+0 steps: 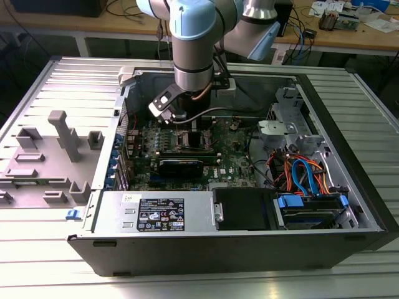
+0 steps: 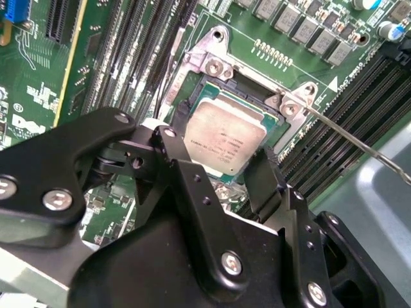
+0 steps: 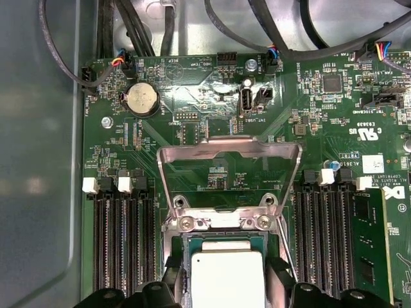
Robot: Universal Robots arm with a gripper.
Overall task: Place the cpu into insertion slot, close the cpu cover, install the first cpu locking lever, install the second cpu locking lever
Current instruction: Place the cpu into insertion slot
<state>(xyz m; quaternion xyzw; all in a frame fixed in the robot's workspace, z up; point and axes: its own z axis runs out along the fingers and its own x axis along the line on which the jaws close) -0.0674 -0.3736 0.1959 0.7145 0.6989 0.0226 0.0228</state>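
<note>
The cpu point(image 2: 225, 138) point(image 3: 228, 282), a square chip with a dull silver top, lies flat in the insertion slot point(image 2: 215, 67) point(image 3: 221, 221) on the green board. My gripper point(image 2: 218, 154) point(image 3: 225, 276) hangs right over it, with a black finger point(image 3: 174, 273) by each of two opposite edges, holding the chip. The cpu cover point(image 3: 192, 153) stands swung up and open behind the slot. A thin wire locking lever point(image 2: 359, 144) sticks out raised beside the slot. In the exterior view my gripper point(image 1: 187, 121) reaches down into the open computer case over the slot point(image 1: 190, 138).
Long black memory slots point(image 3: 122, 237) point(image 3: 321, 231) flank the socket on both sides. A coin battery point(image 3: 141, 99) and black cables point(image 3: 141, 25) lie beyond the cover. The case holds a power supply point(image 1: 159, 212) and a drive bay with blue and orange cables point(image 1: 305, 180).
</note>
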